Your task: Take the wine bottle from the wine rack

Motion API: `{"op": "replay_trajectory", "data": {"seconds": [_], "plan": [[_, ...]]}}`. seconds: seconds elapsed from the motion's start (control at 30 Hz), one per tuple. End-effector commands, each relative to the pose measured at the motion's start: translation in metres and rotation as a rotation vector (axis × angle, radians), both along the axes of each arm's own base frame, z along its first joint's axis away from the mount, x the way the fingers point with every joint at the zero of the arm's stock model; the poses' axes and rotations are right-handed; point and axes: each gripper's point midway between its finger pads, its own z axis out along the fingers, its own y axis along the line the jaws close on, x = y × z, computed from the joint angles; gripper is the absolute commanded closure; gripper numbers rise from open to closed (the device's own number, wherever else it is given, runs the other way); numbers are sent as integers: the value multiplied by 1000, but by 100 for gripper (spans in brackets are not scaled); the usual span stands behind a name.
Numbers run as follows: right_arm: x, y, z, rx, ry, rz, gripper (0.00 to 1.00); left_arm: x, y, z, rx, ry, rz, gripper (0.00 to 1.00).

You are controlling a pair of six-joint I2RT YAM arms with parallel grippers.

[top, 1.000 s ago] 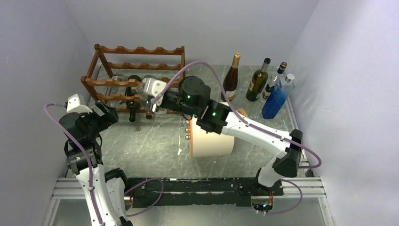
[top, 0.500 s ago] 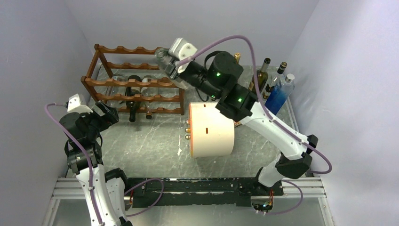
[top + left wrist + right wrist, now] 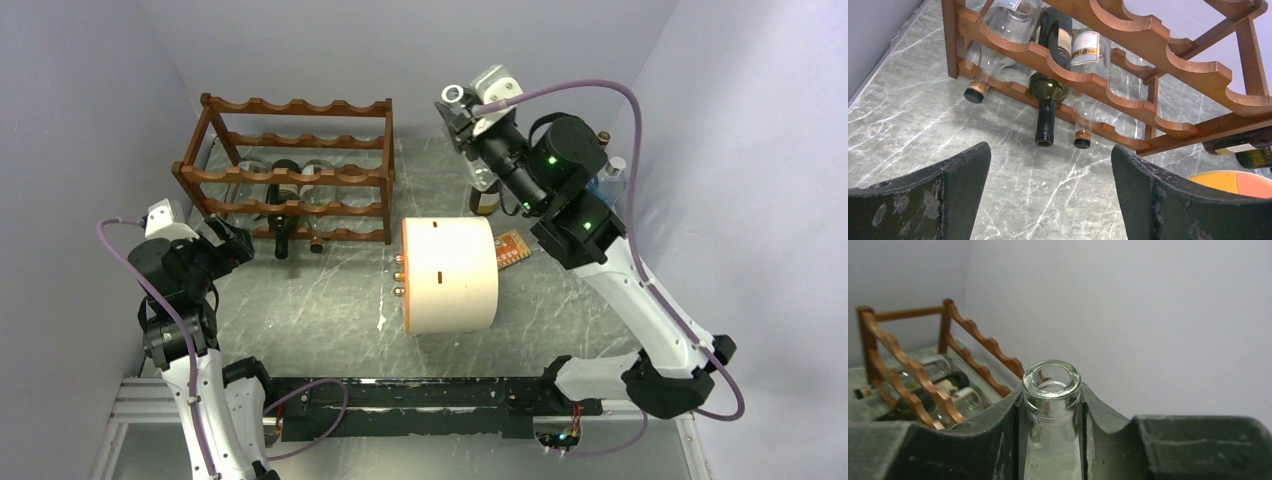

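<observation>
The reddish-brown wine rack [image 3: 290,172] stands at the back left. A clear bottle [image 3: 998,30], a dark bottle [image 3: 1050,75] and another clear bottle [image 3: 1089,47] lie on it, necks toward me. My right gripper [image 3: 463,112] is raised right of the rack, above the back of the table. It is shut on the neck of a clear glass wine bottle [image 3: 455,96], held upright and off the rack. The right wrist view shows its open mouth [image 3: 1051,381] between the fingers [image 3: 998,435]. My left gripper [image 3: 222,243] is open and empty, held well above the table in front of the rack.
A big cream cylinder [image 3: 450,275] lies on its side mid-table, right of the rack. A small orange item [image 3: 511,248] lies beside it. A blue bottle [image 3: 606,186] and other standing bottles are at the back right, mostly hidden by my right arm. Walls close in on both sides.
My right arm has drawn the clear bottle out of the rack, lifted it and swung it right, turning it upright. The left arm has not moved.
</observation>
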Motion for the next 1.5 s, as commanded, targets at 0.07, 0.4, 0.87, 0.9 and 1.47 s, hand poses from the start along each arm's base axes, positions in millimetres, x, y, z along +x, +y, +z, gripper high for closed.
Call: {"op": "replay_trajectory", "data": {"seconds": [0.07,0.4,0.87,0.9,1.47], "plan": [[21,-70,-26,46,39,-199,100,3,-9,7,1,-35,-46,7],[66,-175,-106,176,174,-432,100,3,-14,7,0,-35,-63,6],[103,-219,-170,365,180,-478,100,3,-15,6,-1,-33,-64,6],[105,-218,-173,368,174,-475,100,3,-15,6,-2,-32,-63,6],[154,-218,-213,379,116,-492,100,3,-11,5,-1,-24,-40,7]]}}
